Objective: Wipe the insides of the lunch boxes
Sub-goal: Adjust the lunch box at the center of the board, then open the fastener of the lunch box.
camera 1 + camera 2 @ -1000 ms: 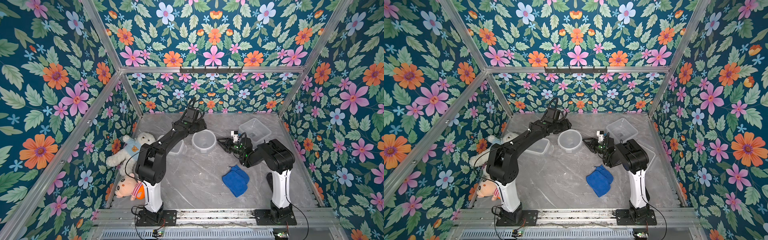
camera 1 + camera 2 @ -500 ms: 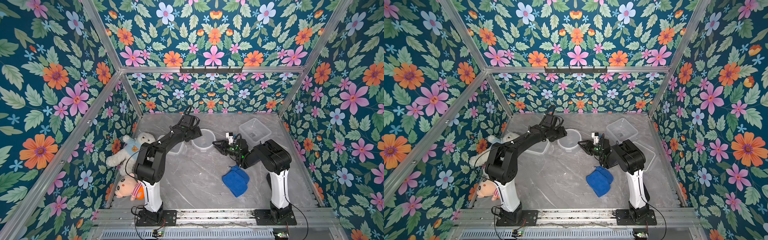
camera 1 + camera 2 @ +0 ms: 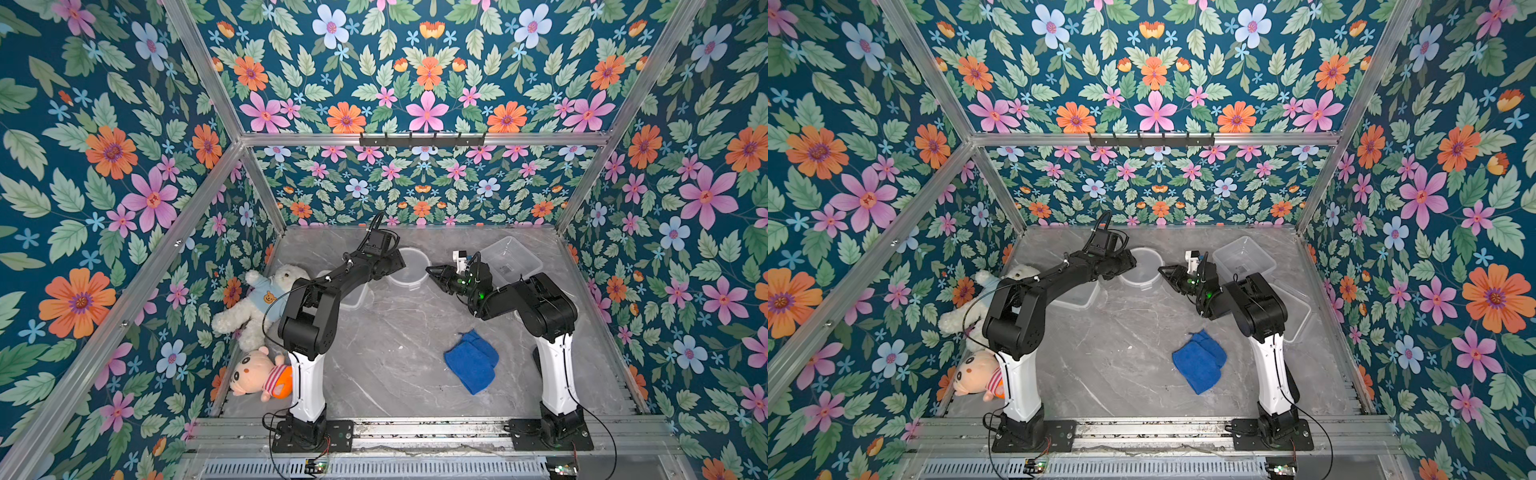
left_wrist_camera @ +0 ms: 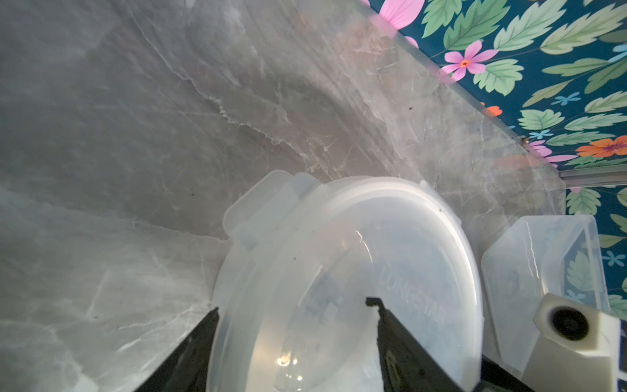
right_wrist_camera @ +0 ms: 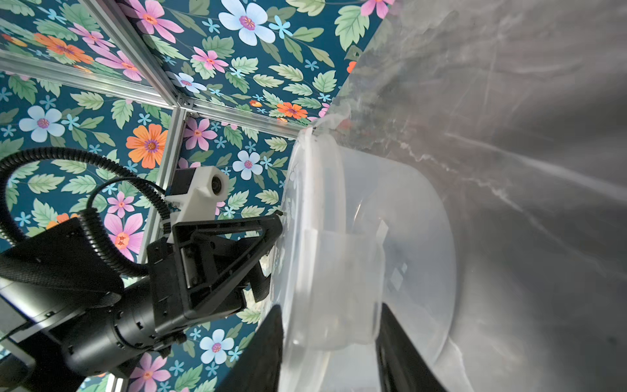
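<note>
The round lunch box (image 3: 409, 268) stands upright at the back centre of the table. My left gripper (image 4: 293, 305) is open and straddles its wall on the left, one finger (image 4: 200, 339) outside and the other inside. My right gripper (image 5: 329, 307) meets the box from the right. Its fingers press the rim and the lower end of the hanging clasp flap (image 5: 342, 281). A rectangular lunch box (image 3: 510, 259) sits at the back right. Another clear lunch box (image 3: 357, 297) lies partly under my left arm. In both top views the grippers (image 3: 397, 266) (image 3: 1163, 271) face each other across the round box.
A blue cloth (image 3: 471, 361) lies crumpled on the marble table (image 3: 395, 332), in front of the right arm. A white teddy (image 3: 266, 299) and a doll (image 3: 259, 374) lie along the left wall. More clear plastic (image 3: 1298, 309) shows behind the right arm.
My left gripper has come down from behind the round lunch box onto its left wall. My right gripper has slid left to the box's right rim and its jaws have narrowed a little.
</note>
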Available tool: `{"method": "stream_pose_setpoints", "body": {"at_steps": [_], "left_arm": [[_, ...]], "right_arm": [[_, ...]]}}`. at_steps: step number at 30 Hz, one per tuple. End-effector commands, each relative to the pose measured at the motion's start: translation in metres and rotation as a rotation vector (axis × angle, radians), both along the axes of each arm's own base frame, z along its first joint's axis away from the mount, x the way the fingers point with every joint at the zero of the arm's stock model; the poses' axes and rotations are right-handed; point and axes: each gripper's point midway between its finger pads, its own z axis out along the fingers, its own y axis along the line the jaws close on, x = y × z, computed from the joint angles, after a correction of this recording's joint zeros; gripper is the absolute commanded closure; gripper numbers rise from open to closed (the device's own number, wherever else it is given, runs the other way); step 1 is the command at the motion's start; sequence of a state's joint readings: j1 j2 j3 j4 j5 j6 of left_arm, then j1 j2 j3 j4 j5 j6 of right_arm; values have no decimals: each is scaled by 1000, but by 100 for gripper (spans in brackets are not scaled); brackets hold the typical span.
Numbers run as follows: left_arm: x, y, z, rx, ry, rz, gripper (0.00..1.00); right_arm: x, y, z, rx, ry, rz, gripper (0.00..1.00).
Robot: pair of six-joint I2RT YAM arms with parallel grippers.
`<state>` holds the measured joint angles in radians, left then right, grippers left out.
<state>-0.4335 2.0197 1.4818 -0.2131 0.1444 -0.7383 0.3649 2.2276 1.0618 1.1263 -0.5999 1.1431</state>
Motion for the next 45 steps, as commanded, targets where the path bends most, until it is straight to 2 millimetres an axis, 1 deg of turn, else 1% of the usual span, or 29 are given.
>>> {"method": "stream_pose_setpoints", "body": {"at_steps": [1, 4, 5, 7, 8, 12, 13, 14, 17, 19, 20, 22, 24, 26, 27, 29, 33, 35, 37, 41, 43, 45], "left_arm": [[-19, -12, -19, -27, 106, -54, 28], [-18, -13, -21, -26, 108, -55, 29], [-18, -13, -22, -25, 108, -55, 29], [-17, -13, -22, -25, 109, -56, 29], [-17, -13, -23, -23, 109, -57, 30], [-16, -14, -21, -20, 107, -60, 30], [-16, -13, -21, -18, 106, -61, 30], [-15, -13, -20, -16, 103, -61, 30], [-14, -14, -20, -11, 105, -68, 30], [-13, -15, -18, -8, 106, -72, 31], [-13, -15, -17, -6, 104, -73, 31], [-12, -14, -14, 2, 100, -76, 31], [-9, -13, -9, 14, 94, -84, 30], [-6, -12, -2, 30, 88, -94, 30], [-3, -12, 3, 40, 84, -98, 30], [2, -10, 16, 57, 64, -100, 30], [14, 0, 50, 75, 1, -80, 28], [19, 1, 62, 76, -21, -78, 26], [21, 2, 66, 86, -20, -79, 26], [20, -2, 58, 63, 2, -83, 26], [18, -12, 60, 2, 3, -97, 27], [15, -28, 62, -57, -8, -125, 29]], "right_arm": [[-3, 7, 16, 28, -75, 56, 52], [2, 3, 18, 33, -86, 44, 52], [3, 3, 19, 36, -91, 43, 55], [4, 3, 19, 39, -92, 44, 58], [4, 2, 19, 36, -91, 44, 61], [0, 1, 12, -17, -69, 46, 67], [-1, 0, 9, -36, -61, 43, 70], [-3, -1, 6, -62, -46, 43, 75], [-10, -3, -4, -132, -10, 49, 83], [-14, -4, -6, -159, -1, 52, 83], [-16, -5, -8, -174, 4, 51, 83], [-19, -6, -12, -202, 19, 52, 78], [-21, -6, -11, -192, 19, 60, 64], [-22, -5, -7, -170, 11, 67, 56], [-23, -5, -5, -158, 10, 68, 54], [-24, -6, -2, -131, 4, 71, 52], [-22, -14, 5, -79, 4, 69, 49], [-20, -19, 10, -52, -7, 66, 48], [-18, -22, 14, -35, -15, 62, 48], [-17, -21, 20, -15, -28, 74, 46], [-17, -23, 22, -10, -27, 70, 45], [-18, -28, 25, -2, -33, 58, 45]]}}
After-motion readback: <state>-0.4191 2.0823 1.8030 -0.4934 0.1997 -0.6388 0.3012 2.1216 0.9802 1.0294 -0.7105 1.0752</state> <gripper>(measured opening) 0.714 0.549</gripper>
